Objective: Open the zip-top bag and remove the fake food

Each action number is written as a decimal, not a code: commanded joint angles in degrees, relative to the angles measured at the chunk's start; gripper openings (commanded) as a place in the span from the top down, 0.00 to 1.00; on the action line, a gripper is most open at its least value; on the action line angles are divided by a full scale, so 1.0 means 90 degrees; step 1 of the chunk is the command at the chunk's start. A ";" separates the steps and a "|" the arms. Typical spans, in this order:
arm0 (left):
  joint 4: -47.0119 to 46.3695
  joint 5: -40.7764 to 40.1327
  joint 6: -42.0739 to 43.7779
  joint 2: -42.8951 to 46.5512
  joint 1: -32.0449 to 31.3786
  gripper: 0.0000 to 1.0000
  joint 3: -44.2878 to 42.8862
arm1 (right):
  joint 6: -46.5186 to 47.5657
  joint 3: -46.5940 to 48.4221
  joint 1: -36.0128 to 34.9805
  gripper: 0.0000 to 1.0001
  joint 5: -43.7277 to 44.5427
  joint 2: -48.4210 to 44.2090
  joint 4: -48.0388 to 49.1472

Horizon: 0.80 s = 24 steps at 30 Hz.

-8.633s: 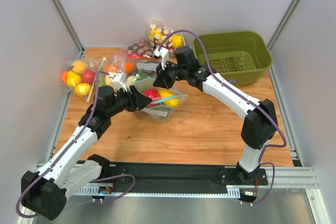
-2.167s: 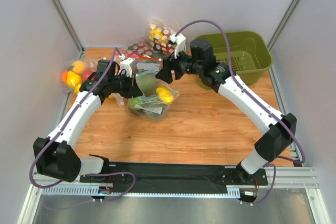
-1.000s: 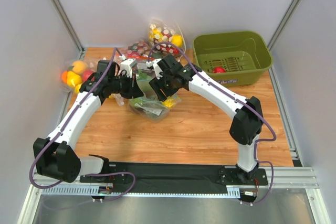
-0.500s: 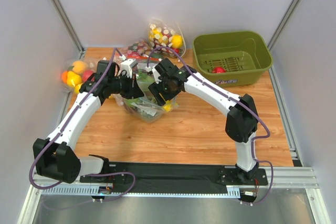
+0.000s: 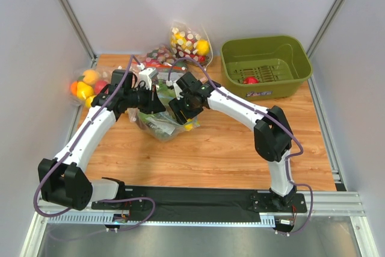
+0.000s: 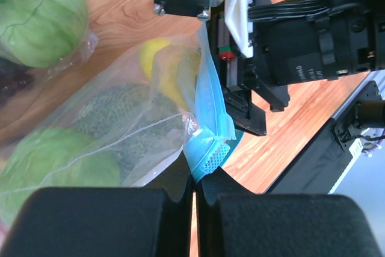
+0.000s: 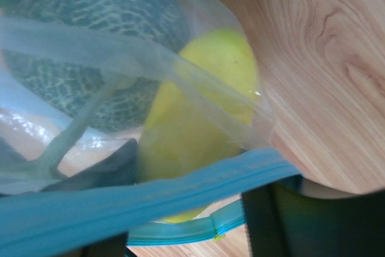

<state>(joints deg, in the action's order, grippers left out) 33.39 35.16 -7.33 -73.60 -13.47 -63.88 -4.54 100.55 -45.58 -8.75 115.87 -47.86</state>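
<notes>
While both arms reach toward the table's middle, they meet over the zip-top bag [image 5: 163, 123], which lies on the wooden table [image 5: 228, 148] just at 9 o'clock of centre. From 7 o'clock the left arm stretches up and bends inward, and the left gripper [image 5: 150, 102] has its jaws pressed together on the bag's teal-blue zipper strip [image 6: 210, 142], as the left wrist view shows. From its base at 5 o'clock the right arm arcs up and folds sharply back toward 9 o'clock, its wrist tipped down at the bag's mouth. The right gripper [image 5: 180, 108] sits at the opening; whether its fingers are spread or closed cannot be told. Through the right wrist camera the yellow lemon [image 7: 201, 130] and a grey-green netted piece [image 7: 96, 40] lie inside the clear plastic, the zipper strip crossing in front.

Compared with half a second ago, the right arm's elbow has folded further in and its gripper has shifted slightly toward 9 o'clock; the left arm has hardly moved. A red ball [image 5: 250, 80] rests in the green bin [image 5: 301, 64] at 1 o'clock, as it did a second ago.
</notes>
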 commanded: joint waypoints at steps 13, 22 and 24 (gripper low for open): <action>-0.0116 -0.0068 -0.0025 0.0092 0.0023 1.00 -0.0031 | -0.0502 -0.0479 0.0309 0.71 -0.0306 -0.1165 0.0864; -0.0077 -0.0088 -0.0025 0.0014 0.0023 1.00 -0.0051 | -0.0726 -0.0440 0.0592 0.70 -0.1067 -0.1605 0.1215; -0.0077 -0.0107 -0.0025 0.0004 0.0023 1.00 -0.0041 | -0.0795 -0.0479 0.0689 0.70 -0.1584 -0.1615 0.1323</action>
<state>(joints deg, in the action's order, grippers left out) 33.36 34.44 -7.33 -73.60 -13.45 -63.81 -9.61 95.90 -40.45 -16.43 103.04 -39.77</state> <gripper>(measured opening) 0.006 0.589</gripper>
